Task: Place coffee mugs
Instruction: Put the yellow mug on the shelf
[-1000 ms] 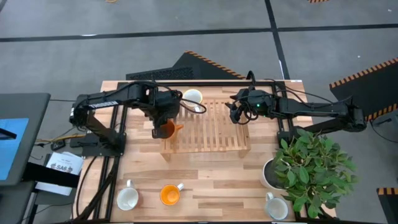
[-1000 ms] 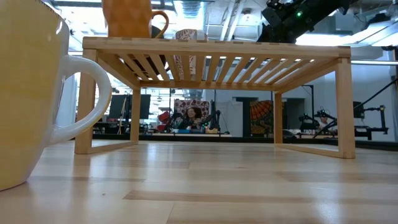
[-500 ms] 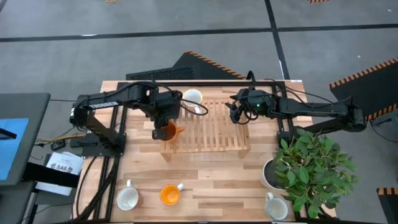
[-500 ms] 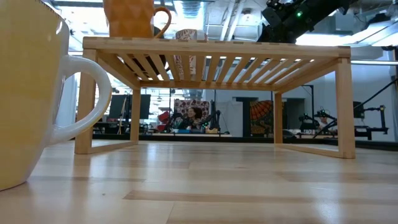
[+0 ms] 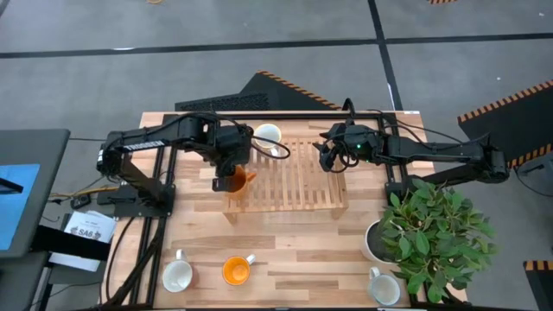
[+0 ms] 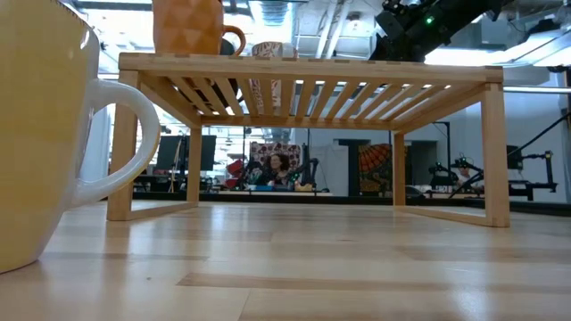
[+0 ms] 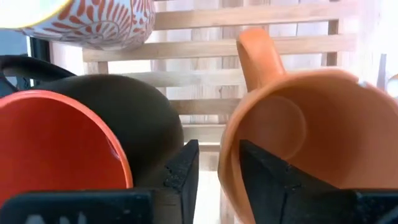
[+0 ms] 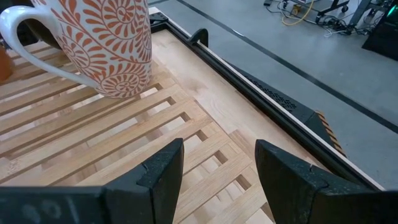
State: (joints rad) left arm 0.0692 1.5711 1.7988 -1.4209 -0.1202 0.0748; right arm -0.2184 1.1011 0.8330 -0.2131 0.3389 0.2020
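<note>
The left gripper [image 5: 232, 175] sits over the near-left corner of the slatted wooden rack [image 5: 302, 194], and its jaws are opening at the rim of an orange mug [image 5: 235, 181]: in the left wrist view one finger is inside the cup and the other outside. The low view shows that mug [image 6: 187, 27] upright with its base about level with the rack top; whether it already bears on the slats cannot be told. A dark mug with a red inside [image 7: 81, 143] stands just beside it, and a white mug with an orange leaf pattern [image 5: 268, 136] stands at the rack's far-left corner. The right gripper [image 5: 329, 158] hangs over the far-right part of the rack with its jaws apart and empty. Three more mugs wait on the counter [image 5: 302, 250] at its near edge: a white one [image 5: 176, 276], an orange one [image 5: 235, 270] and a pale one [image 5: 382, 289] beside the potted plant [image 5: 432, 229]. To do this step well, the mug should probably come down level until its base rests flat across several slats, well in from the rack's edge and clear of the dark mug. The jaws should then part just enough to free the wall, and the gripper should rise straight up so the inner finger does not tip the cup.
</note>
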